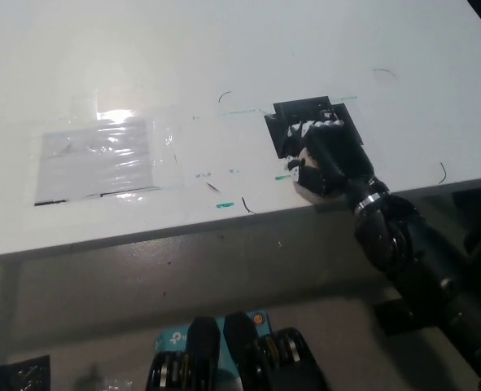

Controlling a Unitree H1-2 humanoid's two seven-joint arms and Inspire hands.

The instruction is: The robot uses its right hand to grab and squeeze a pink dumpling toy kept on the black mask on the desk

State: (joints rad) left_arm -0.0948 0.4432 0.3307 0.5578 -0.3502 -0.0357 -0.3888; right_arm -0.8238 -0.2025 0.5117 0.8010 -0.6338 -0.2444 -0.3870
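On the white desk, the black mask lies at the near right edge. The right hand is moving there, fingers curled around the pale dumpling toy, apparently squeezing it.

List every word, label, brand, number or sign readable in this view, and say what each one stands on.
"tp-" or similar: white marks on a teal box at the bottom edge, cut off and blurred; not certain.
Taped sheet on the desk: glare, no readable print.
Pen strokes and teal marks on the desk: scribbles, not text.
Black mask and right robot hand: no lettering visible.
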